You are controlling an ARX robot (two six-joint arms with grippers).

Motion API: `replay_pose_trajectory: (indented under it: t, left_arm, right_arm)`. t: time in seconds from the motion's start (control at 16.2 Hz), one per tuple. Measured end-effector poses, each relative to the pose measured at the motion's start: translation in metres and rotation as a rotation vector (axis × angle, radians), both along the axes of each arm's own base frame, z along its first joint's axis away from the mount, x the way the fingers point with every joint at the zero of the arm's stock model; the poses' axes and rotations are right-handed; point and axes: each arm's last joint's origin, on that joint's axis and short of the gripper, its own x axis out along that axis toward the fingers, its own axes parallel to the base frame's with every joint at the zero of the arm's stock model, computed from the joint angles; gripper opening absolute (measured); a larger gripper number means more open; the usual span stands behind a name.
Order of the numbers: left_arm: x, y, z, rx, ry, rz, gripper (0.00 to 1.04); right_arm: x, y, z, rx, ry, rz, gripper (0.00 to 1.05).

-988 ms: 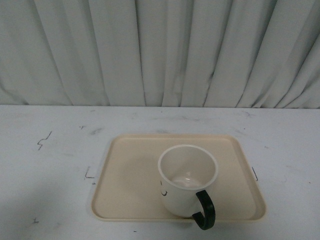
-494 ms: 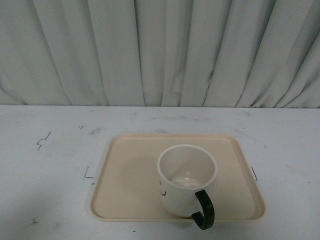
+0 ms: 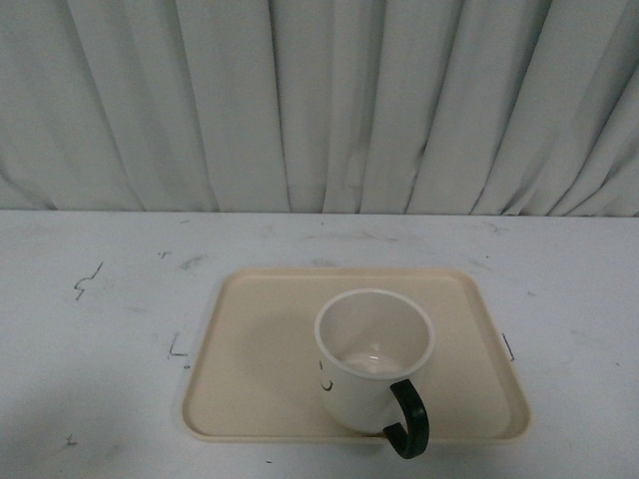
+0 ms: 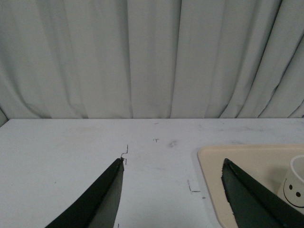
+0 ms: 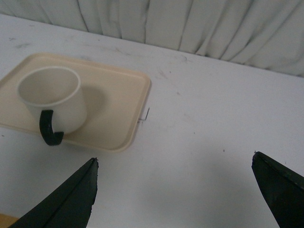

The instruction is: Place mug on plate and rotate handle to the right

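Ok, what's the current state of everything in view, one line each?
plate: flat on the table, one item on it.
mug: upright, empty, on the plate near its front edge, not held.
handle: points toward the robot, slightly right; not turned right yet.
left end effector: open, empty, over bare table.
right end effector: open, empty, apart from the mug.

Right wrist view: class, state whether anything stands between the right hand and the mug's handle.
Nothing visible does. Only bare table lies between the open right hand and the mug, which stands on the plate with its handle turned toward the near rim.
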Motion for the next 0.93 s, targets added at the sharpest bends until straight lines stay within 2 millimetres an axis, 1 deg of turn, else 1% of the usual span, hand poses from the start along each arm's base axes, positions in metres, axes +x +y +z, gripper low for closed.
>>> replay_pose_trajectory:
  t: [0.12, 0.19, 0.25, 0.31, 0.37, 0.49, 0.62, 0.74, 0.8, 0.93]
  left_arm:
    - [0.0, 0.0, 0.0, 0.0, 0.0, -0.001, 0.86]
    - [0.0, 0.0, 0.0, 0.0, 0.0, -0.001, 0.97]
    - [0.0, 0.0, 0.0, 0.001, 0.0, -0.001, 0.98]
    - [0.0, 0.0, 0.0, 0.0, 0.0, -0.001, 0.98]
    - [0.0, 0.0, 0.0, 0.0, 0.0, -0.001, 0.98]
    - [0.0, 0.0, 0.0, 0.0, 0.0, -0.001, 0.98]
    - [0.0, 0.0, 0.0, 0.0, 0.0, -0.001, 0.98]
    - [0.0, 0.0, 0.0, 0.0, 0.0, -0.001, 0.98]
    - [0.0, 0.0, 0.0, 0.0, 0.0, -0.001, 0.98]
    - [0.0, 0.0, 0.0, 0.0, 0.0, -0.001, 0.98]
  right_arm:
    - [0.027, 0.006, 0.025, -0.05, 0.034, 0.038, 0.98]
    - [0.042, 0.012, 0.03, -0.055, 0.079, 0.066, 0.98]
    - [0.062, 0.022, 0.033, -0.061, 0.139, 0.092, 0.98]
    - [0.102, 0.044, 0.034, -0.036, 0.255, 0.147, 0.98]
    - [0.136, 0.062, 0.031, -0.008, 0.332, 0.169, 0.98]
    - [0.172, 0.08, 0.014, 0.012, 0.45, 0.176, 0.98]
    - [0.195, 0.094, -0.003, 0.024, 0.543, 0.17, 0.98]
    - [0.212, 0.107, -0.015, 0.041, 0.59, 0.164, 0.98]
    - [0.225, 0.115, -0.021, 0.056, 0.618, 0.154, 0.98]
    - [0.237, 0.125, -0.029, 0.077, 0.649, 0.142, 0.98]
